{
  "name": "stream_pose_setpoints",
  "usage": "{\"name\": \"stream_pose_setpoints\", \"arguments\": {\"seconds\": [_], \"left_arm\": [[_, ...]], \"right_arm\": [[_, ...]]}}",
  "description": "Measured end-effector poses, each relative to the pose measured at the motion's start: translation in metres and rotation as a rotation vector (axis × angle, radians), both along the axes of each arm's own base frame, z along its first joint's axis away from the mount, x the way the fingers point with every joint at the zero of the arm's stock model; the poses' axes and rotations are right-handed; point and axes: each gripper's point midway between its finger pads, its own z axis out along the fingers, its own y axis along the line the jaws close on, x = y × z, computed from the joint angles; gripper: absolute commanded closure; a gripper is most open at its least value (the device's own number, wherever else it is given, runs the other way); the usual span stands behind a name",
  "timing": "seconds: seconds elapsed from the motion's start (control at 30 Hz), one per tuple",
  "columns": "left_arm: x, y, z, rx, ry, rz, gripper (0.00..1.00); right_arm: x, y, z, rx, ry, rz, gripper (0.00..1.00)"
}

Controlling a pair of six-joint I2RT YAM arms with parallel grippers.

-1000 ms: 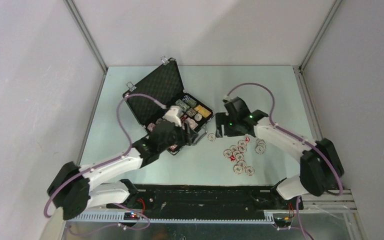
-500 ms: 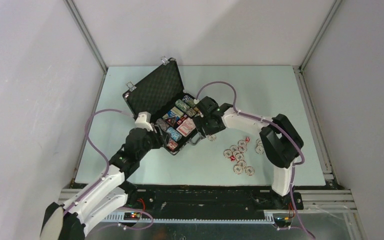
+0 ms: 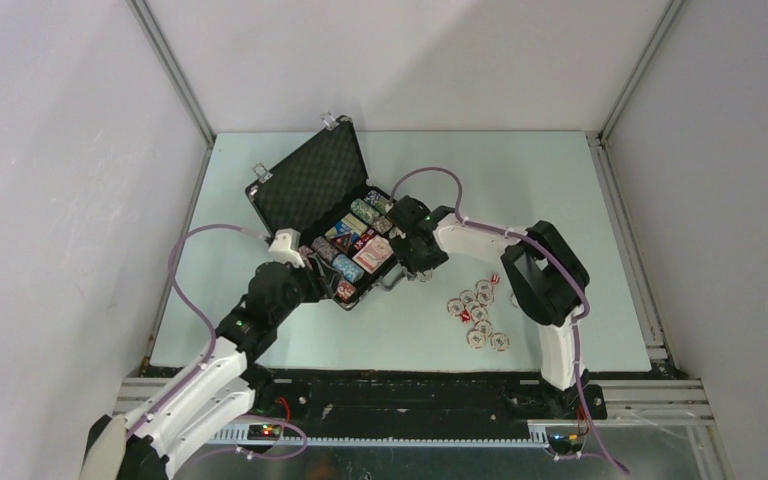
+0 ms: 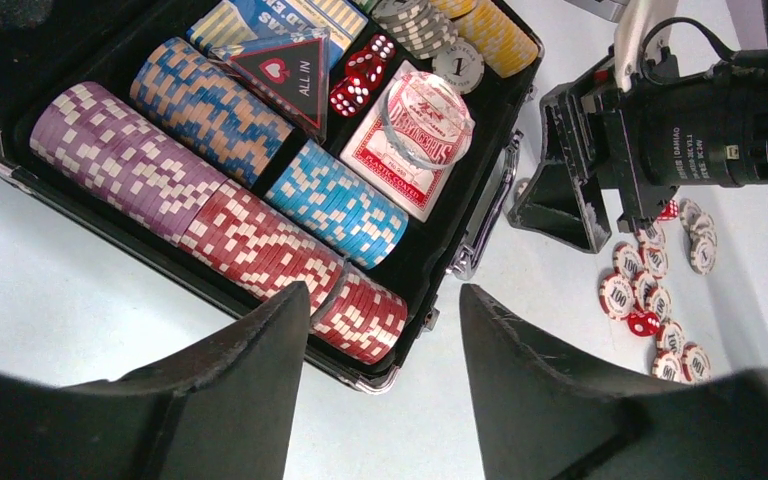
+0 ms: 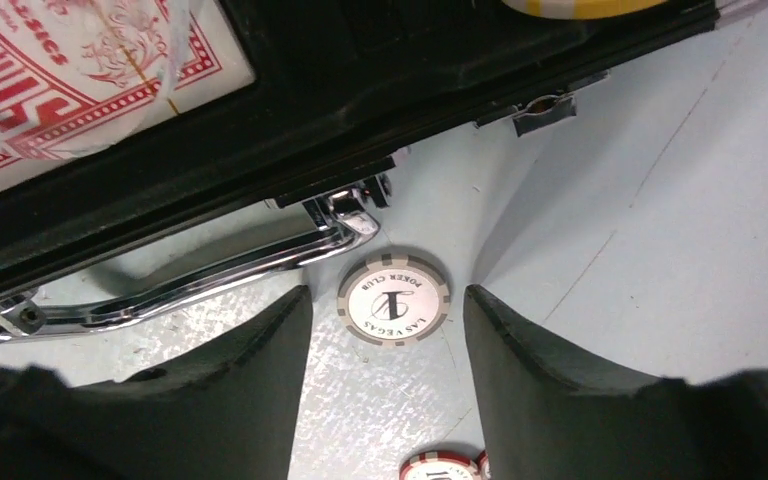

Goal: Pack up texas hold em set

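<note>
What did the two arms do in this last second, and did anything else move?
The left gripper drew back off the case toward its near corner, open and empty. The right gripper swung left to the case's handle, jaws open astride a grey chip. Case, packed chips and loose chips stayed put.

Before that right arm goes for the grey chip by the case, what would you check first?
1. Jaws of the right gripper open, either side of the grey chip: ok.
2. Chip flat on the table, apart from the case handle: ok.
3. The lid open: ok.
4. The left gripper open, empty, by the case: ok.
5. Free slot for this chip: cannot tell.
6. The loose red chips packed: not ok, on the table.
</note>
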Motion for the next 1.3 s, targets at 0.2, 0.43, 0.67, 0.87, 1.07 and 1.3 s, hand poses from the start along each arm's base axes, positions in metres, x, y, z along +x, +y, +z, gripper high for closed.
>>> {"name": "stream_pose_setpoints", "arguments": {"seconds": [0.2, 0.43, 0.67, 0.87, 1.07, 1.3], "left_arm": [[-0.001, -0.002, -0.005, -0.022, 0.002, 0.002, 0.05], [-0.004, -0.002, -0.016, -0.064, 0.027, 0.025, 0.0], [-0.007, -0.019, -0.017, -0.16, 0.055, -0.024, 0.0], [-0.034, -0.045, -0.034, -0.259, 0.105, -0.113, 0.01], [-0.059, -0.084, -0.023, -0.293, 0.086, -0.231, 0.05], [-0.069, -0.1, -0.041, -0.271, 0.136, -0.236, 0.05]], "right_arm": [[0.001, 0.004, -0.001, 0.026, 0.021, 0.008, 0.63], [-0.001, 0.005, -0.002, 0.031, 0.019, 0.013, 0.68], [-0.028, 0.001, -0.001, 0.031, 0.022, -0.002, 0.72], [-0.066, -0.008, 0.001, 0.043, 0.09, -0.056, 0.72], [-0.074, -0.011, 0.004, 0.077, 0.114, -0.144, 0.73], [-0.08, -0.013, 0.004, 0.1, 0.137, -0.199, 0.5]]}}
